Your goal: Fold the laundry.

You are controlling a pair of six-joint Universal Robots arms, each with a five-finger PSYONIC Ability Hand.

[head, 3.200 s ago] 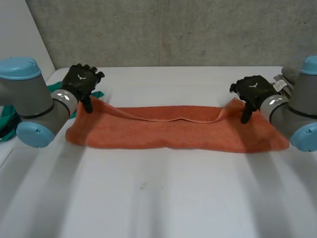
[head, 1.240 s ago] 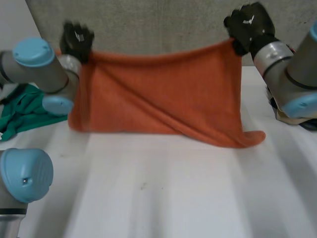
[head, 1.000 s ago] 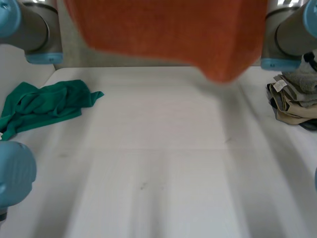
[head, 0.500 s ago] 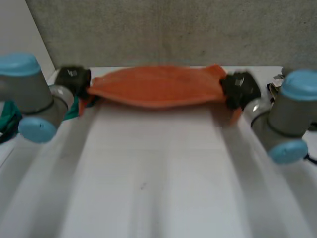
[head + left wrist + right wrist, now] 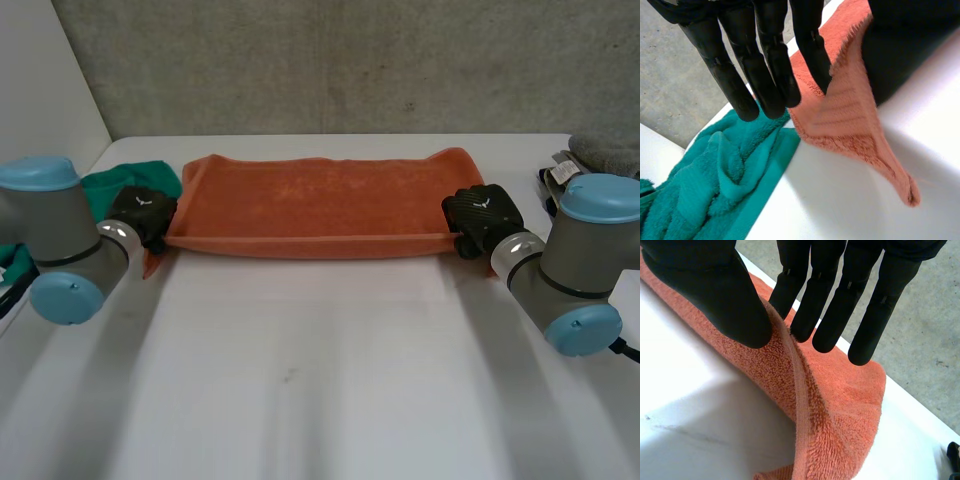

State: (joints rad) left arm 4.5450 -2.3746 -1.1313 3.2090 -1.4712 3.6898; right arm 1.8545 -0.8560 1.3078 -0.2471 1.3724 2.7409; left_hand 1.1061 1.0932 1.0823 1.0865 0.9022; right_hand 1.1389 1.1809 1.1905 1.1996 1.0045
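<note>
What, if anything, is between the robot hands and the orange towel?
Nothing visible: the left robot hand and right robot hand pinch opposite ends of the orange towel. The green cloth lies beside the left one.

The towel (image 5: 325, 205) is plain orange terry with no print. Near the corner at the left hand's fingertips, a ribbed band runs across it in the same orange. The left hand (image 5: 143, 212) and the right hand (image 5: 480, 215) are black. The left arm (image 5: 60, 225) and right arm (image 5: 575, 250) are grey with light-blue caps. A plain teal-green cloth (image 5: 705, 185) lies beside the left hand. The table (image 5: 320, 380) is white, and the wall (image 5: 340, 60) beyond both hands is mottled grey. A grey cloth (image 5: 605, 152) lies near the right hand.
</note>
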